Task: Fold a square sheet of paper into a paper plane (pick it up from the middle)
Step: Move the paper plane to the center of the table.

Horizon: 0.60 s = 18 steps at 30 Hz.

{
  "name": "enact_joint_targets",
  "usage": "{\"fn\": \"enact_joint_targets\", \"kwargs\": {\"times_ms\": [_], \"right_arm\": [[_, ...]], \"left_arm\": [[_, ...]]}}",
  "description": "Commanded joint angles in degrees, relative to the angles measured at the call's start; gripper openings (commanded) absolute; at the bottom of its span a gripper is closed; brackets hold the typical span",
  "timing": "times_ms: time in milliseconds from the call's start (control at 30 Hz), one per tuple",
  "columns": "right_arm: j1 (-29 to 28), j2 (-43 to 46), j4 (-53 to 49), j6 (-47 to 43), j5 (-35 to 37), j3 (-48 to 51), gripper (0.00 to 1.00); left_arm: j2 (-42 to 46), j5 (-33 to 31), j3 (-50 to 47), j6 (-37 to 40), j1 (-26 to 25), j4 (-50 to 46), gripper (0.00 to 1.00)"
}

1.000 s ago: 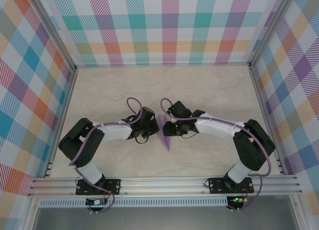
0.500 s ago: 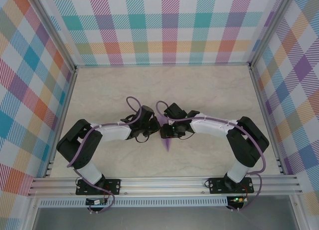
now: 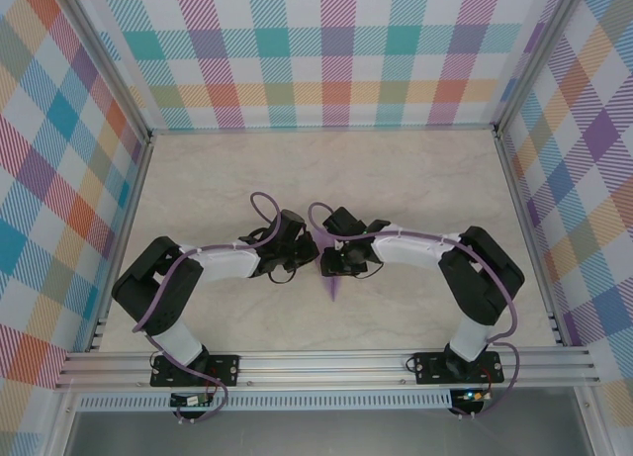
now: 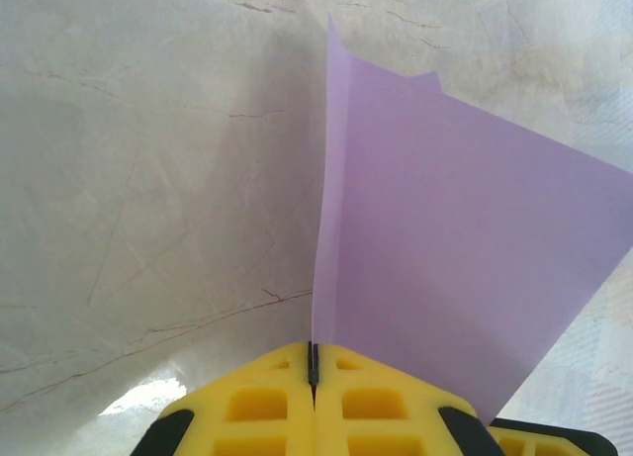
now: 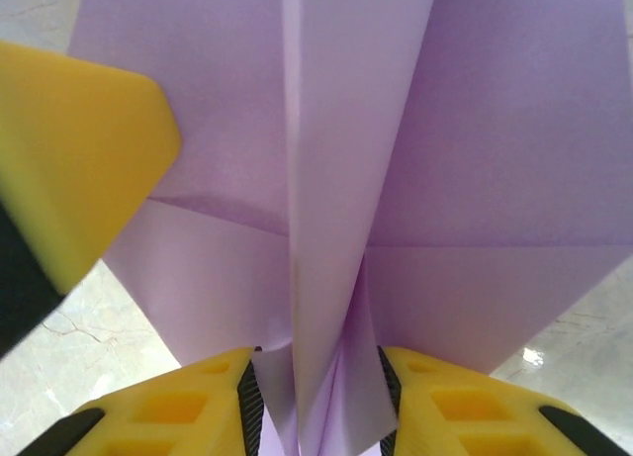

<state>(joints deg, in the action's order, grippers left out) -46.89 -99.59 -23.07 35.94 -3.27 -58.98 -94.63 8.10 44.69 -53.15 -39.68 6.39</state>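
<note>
The square sheet of paper point(image 3: 332, 284) is a creased lavender shape held upright between the two grippers, its pointed tip toward the near edge. My left gripper point(image 4: 314, 362) is shut on a vertical fold of it, and the flap point(image 4: 445, 258) spreads to the right. My right gripper point(image 5: 316, 407) faces it from the other side with its jaws partly apart. The paper's centre fold point(image 5: 326, 179) runs loosely down between its pads. A yellow finger of the left gripper point(image 5: 69, 149) shows at the upper left of the right wrist view. From above, the left gripper point(image 3: 303, 258) and right gripper point(image 3: 322, 262) nearly meet.
The marble-look table point(image 3: 326, 169) lies bare behind the arms. Plaid walls point(image 3: 336, 50) close in the back and both sides, and an aluminium rail point(image 3: 326, 367) runs along the near edge.
The right arm has lowered its gripper, keeping it close against the left gripper and over the paper. Less of the lavender shape shows from above. The left arm has held still.
</note>
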Motion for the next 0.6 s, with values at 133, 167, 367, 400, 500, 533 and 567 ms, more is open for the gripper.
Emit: {"fn": "enact_joint_targets", "kwargs": {"times_ms": [133, 167, 367, 400, 500, 533, 567], "right_arm": [[-0.57, -1.52, -2.43, 3.45, 2.87, -2.98, 0.25], [-0.57, -1.57, -2.83, 3.65, 3.25, -3.15, 0.24], [-0.57, -1.72, -3.83, 4.10, 4.14, -3.42, 0.22], [-0.57, -1.87, -3.81, 3.96, 3.67, -3.50, 0.20], [-0.57, -2.06, -3.40, 3.87, 2.15, -3.60, 0.16], [-0.57, -2.18, -3.23, 3.87, 1.36, -3.60, 0.15], [-0.57, -2.11, -3.13, 3.95, 0.80, -3.62, 0.13]], "left_arm": [[2.24, -0.14, -1.05, -0.43, -0.57, -0.06, 0.04], [2.39, -0.28, -1.07, -0.34, -0.55, -0.31, 0.05], [2.62, -0.45, -1.02, -0.34, -0.48, -0.60, 0.07], [2.57, -0.46, -0.96, -0.36, -0.44, -0.55, 0.08], [2.67, -0.45, -0.80, -0.35, -0.48, -0.83, 0.09], [2.76, -0.58, -0.67, -0.31, -0.48, -1.00, 0.10], [2.87, -0.69, -0.63, -0.32, -0.46, -1.31, 0.11]]}}
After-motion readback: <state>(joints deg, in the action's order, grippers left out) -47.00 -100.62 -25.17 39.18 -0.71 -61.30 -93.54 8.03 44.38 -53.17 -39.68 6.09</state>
